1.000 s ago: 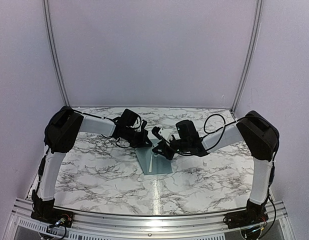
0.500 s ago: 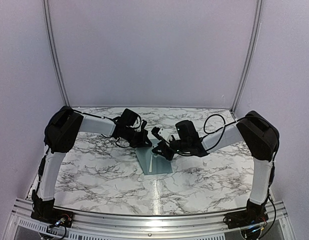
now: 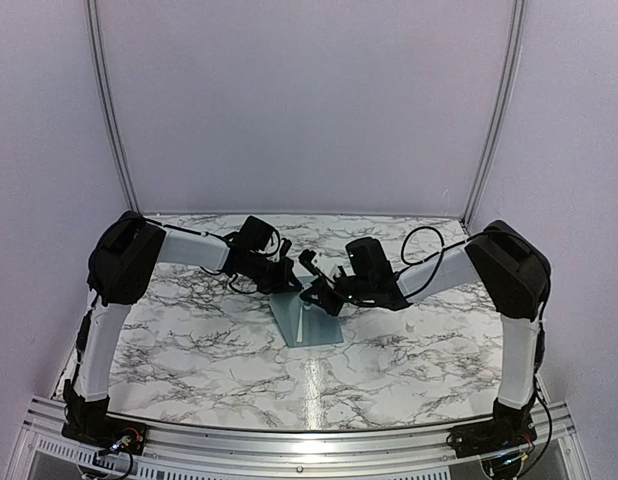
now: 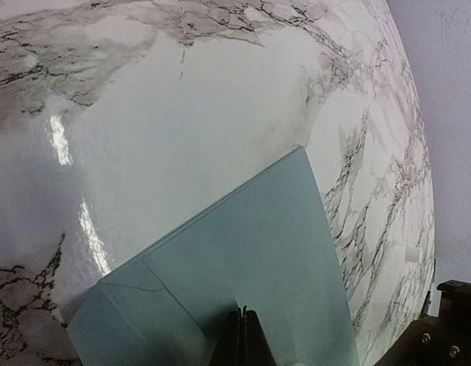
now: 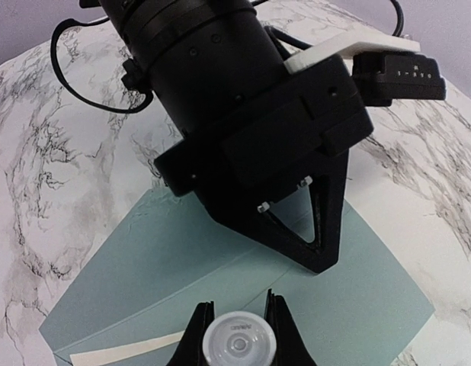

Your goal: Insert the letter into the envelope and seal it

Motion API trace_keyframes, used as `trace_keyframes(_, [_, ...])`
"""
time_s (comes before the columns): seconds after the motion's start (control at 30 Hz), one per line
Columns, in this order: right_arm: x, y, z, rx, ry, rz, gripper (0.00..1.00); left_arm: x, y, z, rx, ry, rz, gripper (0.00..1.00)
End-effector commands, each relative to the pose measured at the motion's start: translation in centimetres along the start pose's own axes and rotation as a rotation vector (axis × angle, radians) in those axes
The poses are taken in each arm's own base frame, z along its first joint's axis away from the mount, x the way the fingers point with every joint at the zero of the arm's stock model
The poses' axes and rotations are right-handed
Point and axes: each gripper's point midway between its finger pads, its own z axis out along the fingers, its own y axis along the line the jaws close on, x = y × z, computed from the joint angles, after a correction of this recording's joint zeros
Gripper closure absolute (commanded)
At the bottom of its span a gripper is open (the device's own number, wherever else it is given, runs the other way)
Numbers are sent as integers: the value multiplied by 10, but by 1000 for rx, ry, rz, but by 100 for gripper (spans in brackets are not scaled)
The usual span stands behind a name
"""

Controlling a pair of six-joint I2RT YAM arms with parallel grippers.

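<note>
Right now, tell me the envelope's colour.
Grey-blue, a slate teal; the envelope shows best in the right wrist view.

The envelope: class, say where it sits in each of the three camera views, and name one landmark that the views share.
Top external: the envelope lies flat at table centre, just near of the two grippers.
Left wrist: it fills the lower middle and right, the shut left gripper pressed on it.
Right wrist: it spans the lower half, under the left arm's gripper and a small white tube.
Shared landmark: the marble table.
</note>
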Motion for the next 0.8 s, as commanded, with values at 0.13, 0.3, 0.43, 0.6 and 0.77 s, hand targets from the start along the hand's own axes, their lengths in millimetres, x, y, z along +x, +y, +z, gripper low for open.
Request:
trace_keyframes(0.13, [12, -28, 8, 84, 35, 17, 100, 25, 28, 10, -73, 85, -38, 100])
trace_keyframes(0.3, [7, -42, 3, 95, 28, 32, 100, 23, 28, 9, -75, 81, -39, 100])
trace_keyframes(0.43, [9, -35, -2, 71, 44, -3, 100, 21, 28, 9, -81, 75, -39, 100])
trace_keyframes(0.6, [15, -28, -7, 33, 73, -53, 100, 21, 28, 10, -79, 78, -41, 100])
trace_keyframes(0.77, [29, -17, -10, -6, 114, -26, 100, 20, 29, 10, -86, 75, -45, 100])
